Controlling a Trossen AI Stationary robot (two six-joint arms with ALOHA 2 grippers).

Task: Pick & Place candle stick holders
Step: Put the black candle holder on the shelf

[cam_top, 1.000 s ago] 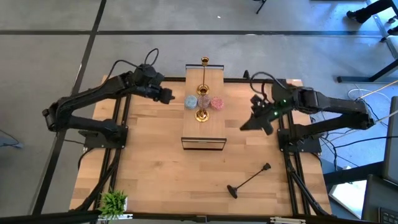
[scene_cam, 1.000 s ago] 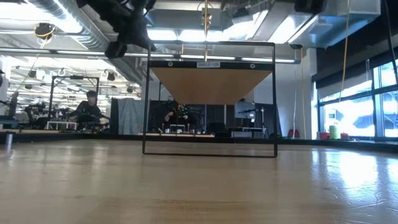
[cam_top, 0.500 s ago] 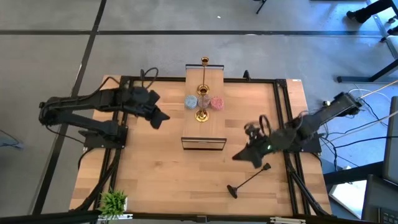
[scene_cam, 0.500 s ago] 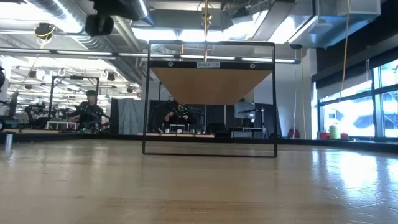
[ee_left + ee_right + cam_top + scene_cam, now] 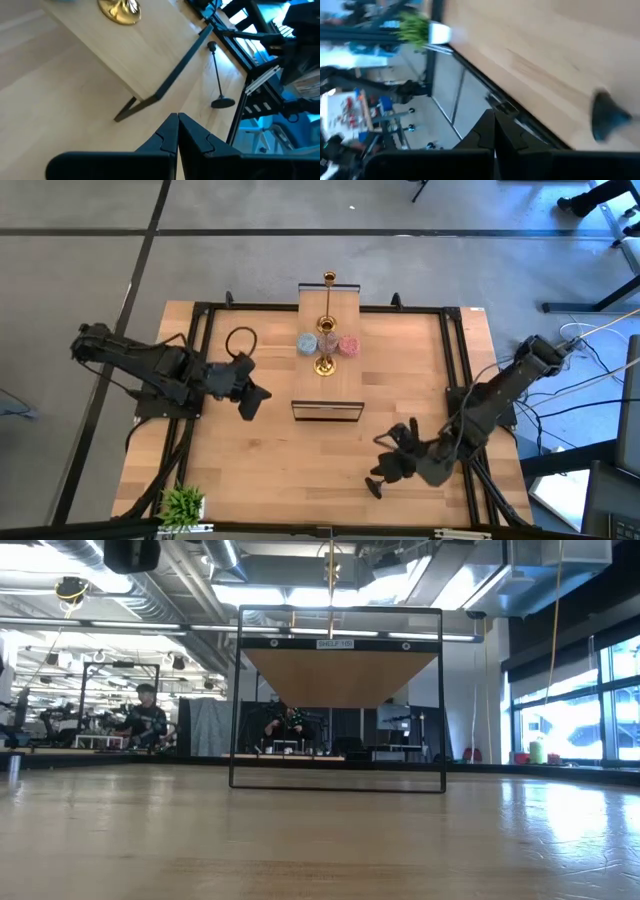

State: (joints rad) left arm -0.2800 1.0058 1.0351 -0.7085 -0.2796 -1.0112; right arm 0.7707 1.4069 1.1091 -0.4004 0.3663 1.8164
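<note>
My right gripper (image 5: 392, 465) hovers with fingers pressed together, holding nothing, just beside the round base of the black candle stick holder (image 5: 376, 486) lying flat near the table's front-right edge (image 5: 400, 525). Its stem runs diagonally away toward the right rail. My left gripper (image 5: 254, 397), also closed, waits well apart. Room is open leftward.

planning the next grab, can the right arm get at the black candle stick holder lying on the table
Probably yes: the right gripper, shut, hangs right by the black candle stick holder's base with nothing between them, though it would need to open first.
</note>
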